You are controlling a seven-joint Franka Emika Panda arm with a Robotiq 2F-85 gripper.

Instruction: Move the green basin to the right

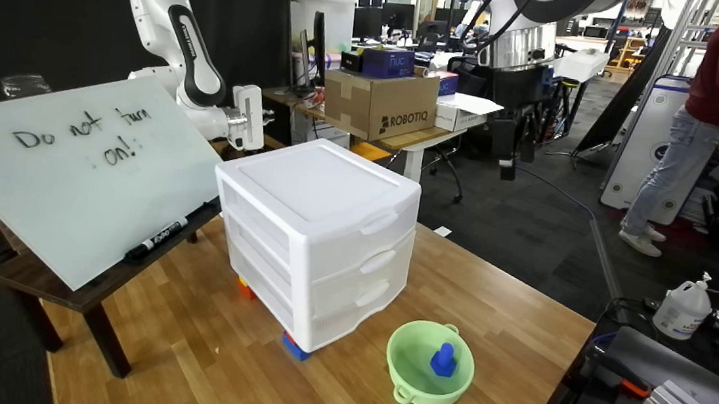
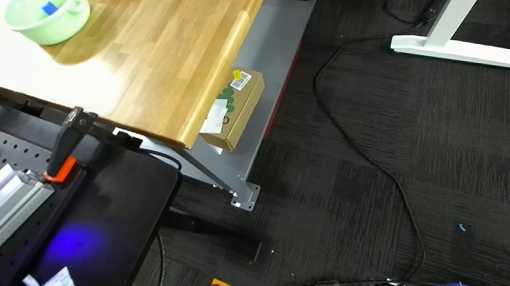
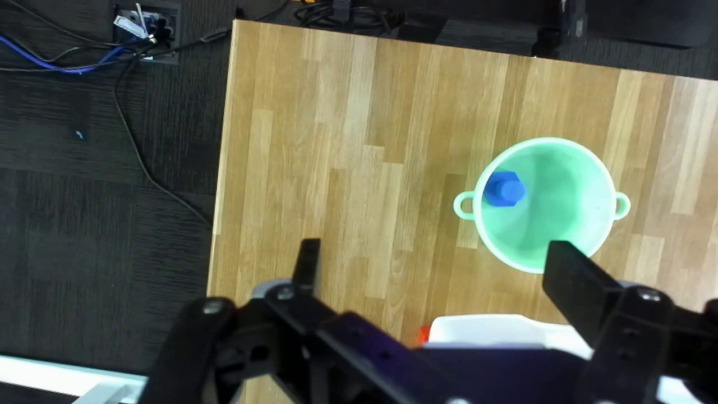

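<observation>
The green basin (image 1: 421, 386), a round light-green bowl with two small loop handles, rests upright on the wooden table. A blue bolt-shaped piece (image 1: 444, 360) is inside it. The basin (image 2: 66, 23) shows near the top left of an exterior view, and the wrist view has the basin (image 3: 561, 207) right of centre. High over the table, well apart from the basin, hangs my gripper (image 3: 435, 246). Its fingers are spread wide with nothing held between them. From the wrist, the right fingertip (image 3: 572, 269) overlaps the basin's near rim only by line of sight.
Beside the basin stands a white drawer unit (image 1: 311, 224), with red and blue blocks at its base. A whiteboard (image 1: 93, 156) leans on a small dark stand. Clamps (image 2: 68, 142) and metal rails lie on a black side table. Bare wood (image 3: 348, 168) extends left of the basin in the wrist view.
</observation>
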